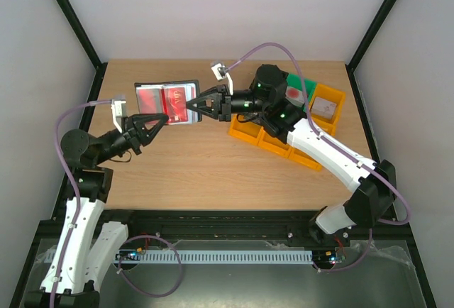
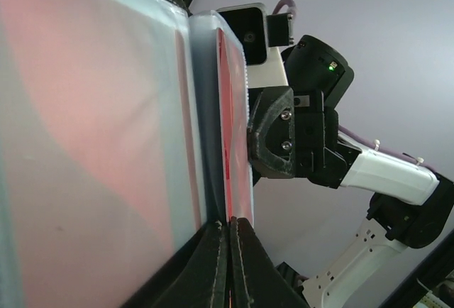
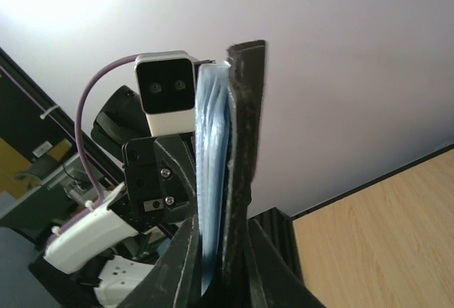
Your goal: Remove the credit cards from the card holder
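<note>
**Holder** (image 1: 164, 99): black folding wallet, spread open and held off the table (image 1: 213, 173) over its far-left part, inner faces turned up toward the top camera. The pockets are blue-grey and see-through. The right wrist view shows it edge-on, black outside and pale blue inside.

**Cards** (image 1: 150, 100): red shows through the pockets on both halves of the holder, so the cards are still inside. How many there are cannot be told.

**Left gripper** (image 1: 163, 117): fingers pressed together with no gap, pinching the holder's near edge close to the fold. Red shows right at the tips.

**Right gripper** (image 1: 190, 103): fingers nearly closed, clamped on the holder's right-hand edge, opposite the left gripper.

**Bins** (image 1: 248, 132): a row of yellow bins on the right of the table under the right arm, with a green one (image 1: 301, 81) behind.

**Block** (image 1: 325, 106): grey, lying in the far yellow bin.
</note>
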Available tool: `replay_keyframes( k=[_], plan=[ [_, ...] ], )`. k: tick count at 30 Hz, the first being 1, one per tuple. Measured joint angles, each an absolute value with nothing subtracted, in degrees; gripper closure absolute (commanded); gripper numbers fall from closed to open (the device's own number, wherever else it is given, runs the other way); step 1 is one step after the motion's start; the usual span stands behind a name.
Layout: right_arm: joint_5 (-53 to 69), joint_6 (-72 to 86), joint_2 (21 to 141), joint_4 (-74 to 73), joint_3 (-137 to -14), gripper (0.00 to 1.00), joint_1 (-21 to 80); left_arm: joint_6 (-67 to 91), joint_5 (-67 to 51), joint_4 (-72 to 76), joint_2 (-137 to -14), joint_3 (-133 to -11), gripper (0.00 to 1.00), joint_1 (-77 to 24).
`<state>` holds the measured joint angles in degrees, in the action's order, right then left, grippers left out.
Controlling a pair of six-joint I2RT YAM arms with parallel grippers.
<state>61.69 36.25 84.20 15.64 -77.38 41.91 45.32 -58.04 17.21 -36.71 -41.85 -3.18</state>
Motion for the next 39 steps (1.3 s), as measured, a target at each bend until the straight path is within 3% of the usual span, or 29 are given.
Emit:
replay_keyframes(
  k=[2,23,30,34,39],
  plan=[
    [62.1,36.2,84.2,15.7,-77.4,0.98,41.9,45.2,-57.8,17.1,-36.7,-41.8,0.98,-3.2],
    [63.3,26.6,80.0,0.8,-78.0,0.98,34.6,39.1,-56.2,11.7,-36.3,-43.2,0.98,-1.9],
    [59.0,28.7,79.1,0.1,-75.4,0.98,32.4,26.9,-44.9,1.7,-34.5,-49.7,0.98,-0.4],
    [54.5,30.9,81.3,0.3,-70.5,0.98,36.1,22.7,-40.6,0.3,-31.9,-50.7,0.98,-0.1],
    [54.6,34.0,92.7,4.4,-66.9,0.98,45.4,27.0,-42.0,1.7,-31.3,-47.5,0.98,-0.1]
  ],
)
